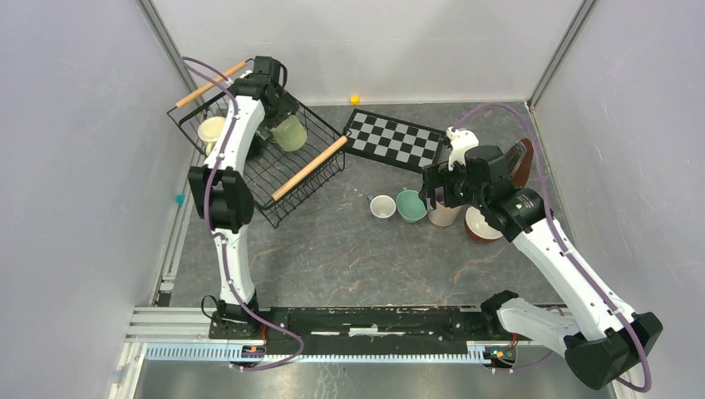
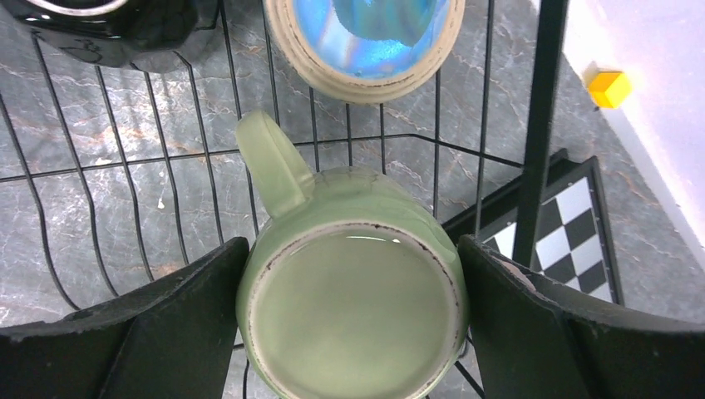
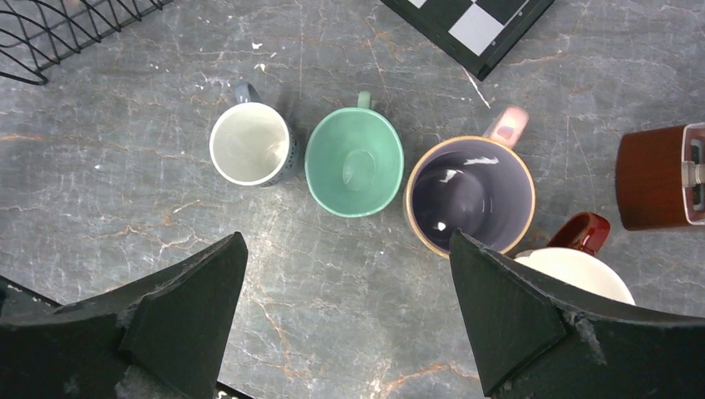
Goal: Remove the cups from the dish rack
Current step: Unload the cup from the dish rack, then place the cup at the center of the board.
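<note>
The black wire dish rack (image 1: 308, 169) stands at the back left. A light green cup (image 2: 353, 307) is held up above it with its base toward the left wrist camera, and my left gripper (image 2: 349, 283) is shut on its sides. A black cup (image 2: 125, 25) and a cream cup (image 1: 210, 130) lie in the rack. My right gripper (image 3: 349, 316) hangs open over bare table near a white cup (image 3: 249, 144), a teal cup (image 3: 354, 162), a beige-pink cup (image 3: 470, 195) and a cream cup with a red handle (image 3: 574, 270).
A checkered board (image 1: 395, 140) lies behind the row of cups, right of the rack. A brown metronome (image 3: 661, 176) stands at the far right beside the cups. A small yellow cube (image 1: 355, 100) sits by the back wall.
</note>
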Controlling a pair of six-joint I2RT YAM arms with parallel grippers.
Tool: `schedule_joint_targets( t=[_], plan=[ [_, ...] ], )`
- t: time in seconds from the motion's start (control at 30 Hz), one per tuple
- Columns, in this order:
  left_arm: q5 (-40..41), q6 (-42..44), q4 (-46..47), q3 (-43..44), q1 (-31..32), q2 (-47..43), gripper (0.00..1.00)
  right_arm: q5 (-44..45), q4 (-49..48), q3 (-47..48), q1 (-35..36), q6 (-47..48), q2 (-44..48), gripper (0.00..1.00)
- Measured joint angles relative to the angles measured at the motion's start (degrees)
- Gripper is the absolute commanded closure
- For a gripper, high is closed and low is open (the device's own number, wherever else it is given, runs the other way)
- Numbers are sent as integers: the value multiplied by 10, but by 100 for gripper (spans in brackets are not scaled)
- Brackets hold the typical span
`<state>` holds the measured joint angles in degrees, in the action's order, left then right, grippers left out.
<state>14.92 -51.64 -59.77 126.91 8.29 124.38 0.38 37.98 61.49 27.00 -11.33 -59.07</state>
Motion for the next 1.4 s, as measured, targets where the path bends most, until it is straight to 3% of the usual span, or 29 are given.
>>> schedule_joint_targets(
  t=[0.97,1.4],
  plan=[
    [-159,-2,-9,-32,-19,-180,98,-120,-191,-21,0,-89,0,2],
    [-257,-54,46,-205,4,-338,98,-193,-328,-70,7,-168,0,2]
  ],
)
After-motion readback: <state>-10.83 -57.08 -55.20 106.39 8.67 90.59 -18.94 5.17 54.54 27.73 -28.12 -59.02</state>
